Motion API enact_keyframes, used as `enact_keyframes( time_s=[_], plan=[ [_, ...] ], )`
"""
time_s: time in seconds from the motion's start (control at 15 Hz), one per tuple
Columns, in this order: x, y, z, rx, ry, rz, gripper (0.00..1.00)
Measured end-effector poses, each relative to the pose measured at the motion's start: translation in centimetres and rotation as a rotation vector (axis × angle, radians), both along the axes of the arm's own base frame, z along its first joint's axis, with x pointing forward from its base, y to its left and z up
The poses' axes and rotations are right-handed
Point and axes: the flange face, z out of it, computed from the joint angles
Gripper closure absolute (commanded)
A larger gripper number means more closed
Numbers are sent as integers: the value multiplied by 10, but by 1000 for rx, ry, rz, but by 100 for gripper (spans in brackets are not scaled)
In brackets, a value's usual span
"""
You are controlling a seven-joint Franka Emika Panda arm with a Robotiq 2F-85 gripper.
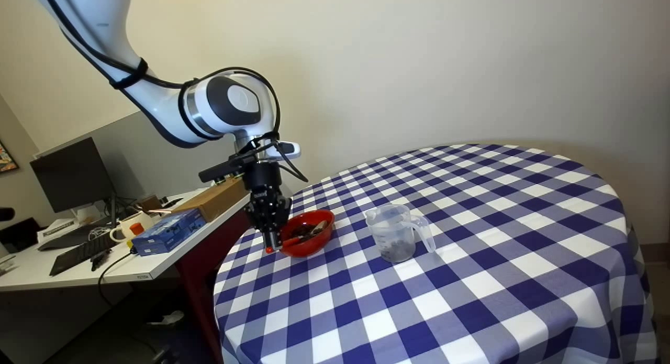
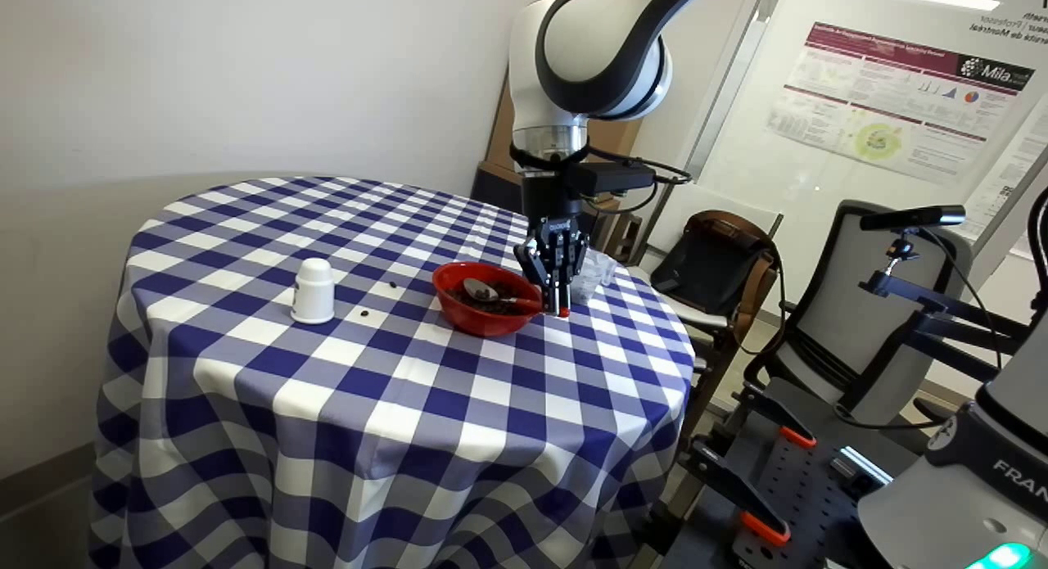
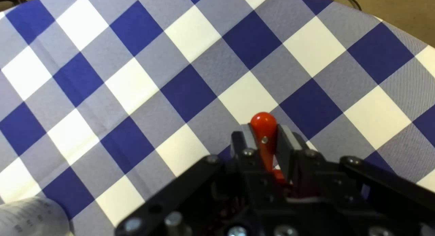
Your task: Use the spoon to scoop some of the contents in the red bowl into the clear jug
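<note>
Blue-and-white checks cover the desk (image 1: 497,222) below the tool (image 3: 266,141). On it stand the clear jug (image 1: 390,232) and, apart, the red bowl (image 2: 479,324). The spoon (image 2: 524,304), clamped in the tool by its red handle, has its head in the bowl with the dark contents (image 2: 498,308).

Our gripper (image 3: 266,137) is pinching the spoon (image 3: 264,122) by its red handle, and we're seeing the rounded end just past the fingertips! Checked tablecloth (image 3: 133,85) is stretching out below; the clear jug (image 3: 32,217) is showing partly, bottom left.
</note>
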Motion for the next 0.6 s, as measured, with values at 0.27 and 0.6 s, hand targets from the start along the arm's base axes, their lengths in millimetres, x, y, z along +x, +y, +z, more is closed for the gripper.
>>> enact_keyframes(
  time_s=[0.27, 0.6],
  plan=[
    [0, 0, 0, 0, -1, 0, 90],
    [1, 3, 4, -1, -8, 14, 90]
  ],
)
